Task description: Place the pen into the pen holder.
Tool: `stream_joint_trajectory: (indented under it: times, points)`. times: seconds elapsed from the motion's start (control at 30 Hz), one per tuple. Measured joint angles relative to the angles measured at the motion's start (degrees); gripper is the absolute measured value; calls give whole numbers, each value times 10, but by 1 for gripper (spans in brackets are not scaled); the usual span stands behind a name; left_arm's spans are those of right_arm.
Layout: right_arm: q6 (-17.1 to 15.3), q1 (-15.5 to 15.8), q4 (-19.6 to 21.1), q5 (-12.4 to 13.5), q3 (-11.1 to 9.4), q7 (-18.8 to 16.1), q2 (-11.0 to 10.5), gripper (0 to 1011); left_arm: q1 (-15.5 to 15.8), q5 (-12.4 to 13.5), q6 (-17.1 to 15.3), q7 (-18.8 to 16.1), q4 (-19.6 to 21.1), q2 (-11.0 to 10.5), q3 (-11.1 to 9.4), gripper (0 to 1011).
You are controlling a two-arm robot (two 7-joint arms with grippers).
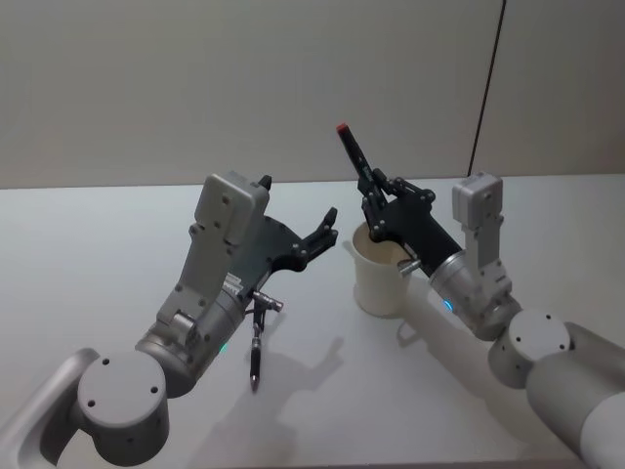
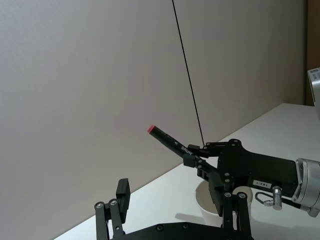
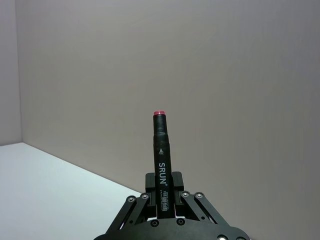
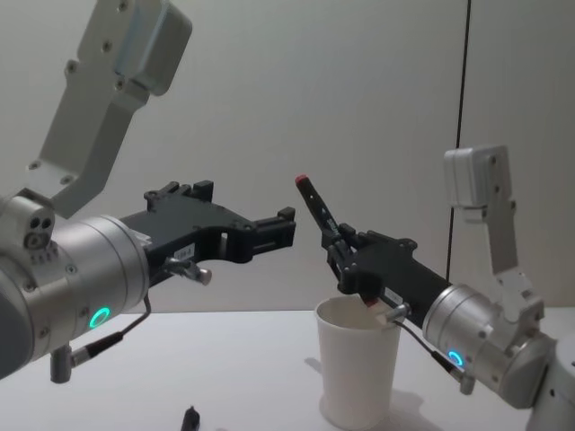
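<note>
At the right end effector (image 1: 374, 205), holds the pen (image 1: 354, 154) by its lower barrel, with fingers closed tightly on it, red end up and leaning toward the robot's left. Hangs just above the rim of the pen holder (image 1: 381, 283), a white paper cup standing upright on the surface (image 1: 98, 254); hides the lower tip of the pen behind the fingers.

Seems to be the step of bringing the pen over the opening, not yet the release. Calls next for turning the pen more upright, centring its lower end over the cup mouth, going down a little, and only then opening. Risks otherwise to strike the rim or to tip the light cup.

Waits with the left end effector (image 1: 322, 234) wide open and holding nothing, just beside the cup on its left side. Shows a second pen (image 1: 256, 354) lying flat on the pale surface under the left arm, well apart from the cup. Ends behind at a plain grey wall (image 1: 195, 88) with one dark vertical seam (image 1: 488, 88).
</note>
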State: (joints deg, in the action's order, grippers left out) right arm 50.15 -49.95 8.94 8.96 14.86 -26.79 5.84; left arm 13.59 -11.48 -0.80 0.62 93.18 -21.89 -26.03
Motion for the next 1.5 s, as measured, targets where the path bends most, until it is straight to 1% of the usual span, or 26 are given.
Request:
stream_joint_trajectory:
  times: [0.2,0.3,0.67,0.93,1.03,1.1,1.17,1.2,1.23,1.3,1.33,1.37,1.4,1.47,1.5]
  points:
    - [-6,7,12,1,-5,-4,-3,181,0,0,0,0,0,0,0,1000]
    - [-13,15,24,1,-6,-6,-5,180,0,0,0,0,0,0,0,1000]
    - [-57,54,98,-5,-8,-7,-16,181,0,0,0,0,0,0,0,1000]
    - [-80,73,132,-10,-8,-9,-22,185,0,0,0,0,0,0,0,1000]
    - [-88,78,141,-12,-8,-9,-23,265,0,0,0,0,0,0,0,1000]
    - [-92,81,147,-14,-7,-9,-24,345,0,0,0,0,0,0,0,1000]
    - [-96,85,152,-15,-7,-8,-25,387,0,0,0,0,0,0,0,1000]
    - [-98,86,154,-16,-7,-8,-25,443,0,0,0,0,0,0,0,1000]
    - [-99,86,156,-16,-7,-7,-25,443,0,0,0,0,0,0,0,1000]
    - [-102,89,161,-18,-6,-6,-26,525,0,0,0,0,0,0,0,1000]
    - [-102,89,161,-18,-6,-6,-26,525,0,0,0,0,0,0,0,1000]
    - [-104,91,164,-18,-6,-5,-26,586,0,0,0,0,0,0,0,1000]
    - [-105,92,166,-19,-6,-5,-27,606,0,0,0,0,0,0,0,1000]
    - [-108,94,170,-19,-6,-4,-27,686,0,0,0,0,0,0,0,1000]
    - [-108,95,172,-19,-6,-4,-27,699,0,0,0,0,0,0,0,1000]
